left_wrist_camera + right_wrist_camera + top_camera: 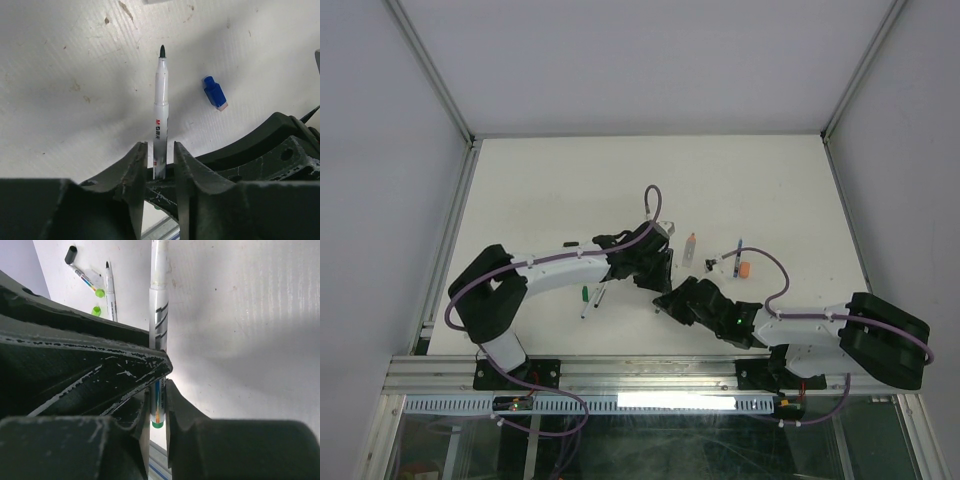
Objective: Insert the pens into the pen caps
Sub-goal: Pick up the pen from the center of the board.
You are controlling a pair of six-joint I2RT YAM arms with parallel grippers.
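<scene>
I see the left tool (pixel 160 147) slightly spread: the marker pen (pixel 160 100) stands between its fingers with a sliver of gap on each side, dark tip pointing away. The right tool (pixel 158 396) pinches what looks like the same pen near its green rear end. A blue cap (pixel 215 93) lies on the table (pixel 75 75), just right of the barrel.

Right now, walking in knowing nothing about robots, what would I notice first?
The left arm and right arm meet mid-table, with the left gripper and right gripper both around one white pen, its dark tip bare. A blue cap lies loose on the table beside it.
</scene>
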